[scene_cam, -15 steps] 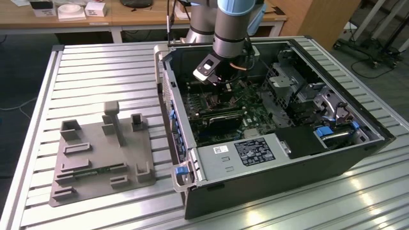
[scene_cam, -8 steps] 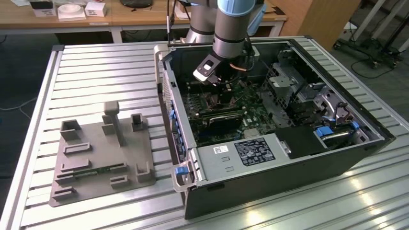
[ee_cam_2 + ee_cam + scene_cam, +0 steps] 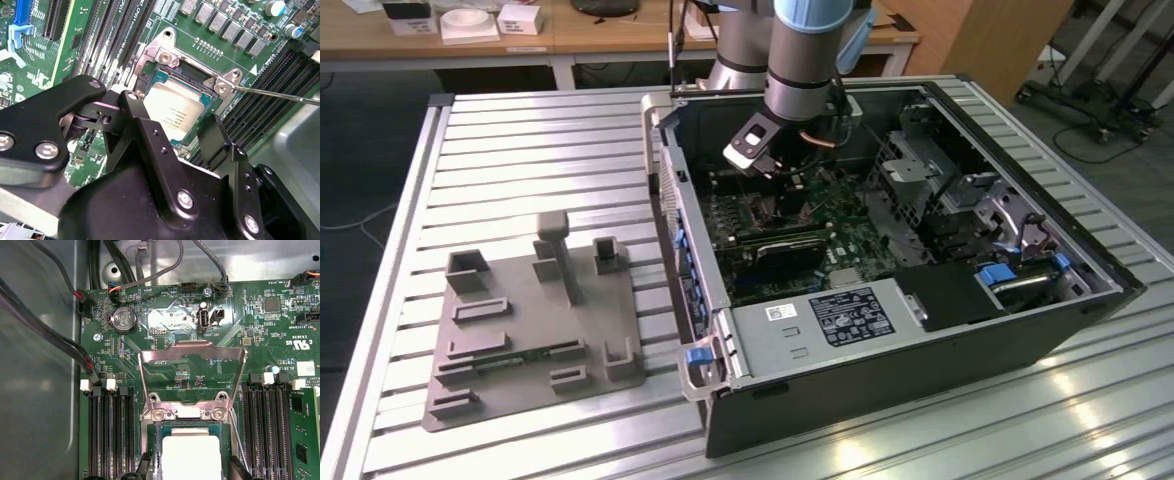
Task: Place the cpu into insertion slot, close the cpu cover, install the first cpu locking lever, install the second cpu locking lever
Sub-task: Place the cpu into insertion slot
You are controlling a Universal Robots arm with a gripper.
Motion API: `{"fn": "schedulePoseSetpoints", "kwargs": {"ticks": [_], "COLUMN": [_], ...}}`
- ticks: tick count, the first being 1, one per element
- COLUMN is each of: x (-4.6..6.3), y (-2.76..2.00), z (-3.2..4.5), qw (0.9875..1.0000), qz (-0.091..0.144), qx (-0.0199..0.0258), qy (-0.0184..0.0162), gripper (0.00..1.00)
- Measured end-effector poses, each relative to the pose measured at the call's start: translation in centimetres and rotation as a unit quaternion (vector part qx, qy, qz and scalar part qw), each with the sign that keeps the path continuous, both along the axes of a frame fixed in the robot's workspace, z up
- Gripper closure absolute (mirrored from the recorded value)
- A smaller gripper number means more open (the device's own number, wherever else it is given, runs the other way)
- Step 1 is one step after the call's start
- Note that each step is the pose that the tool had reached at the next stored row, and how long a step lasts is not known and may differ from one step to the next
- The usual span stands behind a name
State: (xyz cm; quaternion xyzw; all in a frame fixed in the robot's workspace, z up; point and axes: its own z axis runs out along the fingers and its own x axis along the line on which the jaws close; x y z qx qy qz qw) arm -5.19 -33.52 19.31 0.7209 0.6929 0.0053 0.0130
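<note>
- Nearest to the wrist cameras, the gripper [image 3: 172,114] has its black fingers [image 3: 143,126] spread apart, one on each side of the cpu [image 3: 191,455], holding nothing.
- Just under it, the cpu lies flat inside the insertion slot [image 3: 151,54].
- Beyond the slot, the cpu cover [image 3: 192,346] stands raised on its hinge.
- Further, the green board [image 3: 165,300] carries a round battery [image 3: 123,320].

arm [image 3: 809,50]: round silver-grey tube with light blue joint caps
wrist camera [image 3: 750,145]: small white block with a black face, set on the arm's side
claw [image 3: 170,112]: matte black, built of flat angular link bars
screws [image 3: 185,199]: silvery round heads set in the black links
</note>
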Motion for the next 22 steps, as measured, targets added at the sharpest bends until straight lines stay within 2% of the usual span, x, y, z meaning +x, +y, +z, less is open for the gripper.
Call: {"fn": "schedulePoseSetpoints", "kwargs": {"ticks": [13,22], "x": [-0.01,0.0], "y": [0.03,0.48], "z": [0.1,-0.05], "qw": [1.0,1.0], "qz": [0.0,0.0], "qx": [-0.0002,-0.0002], "qy": [0.0001,0.0001], "gripper": [0.32,0.32]}}
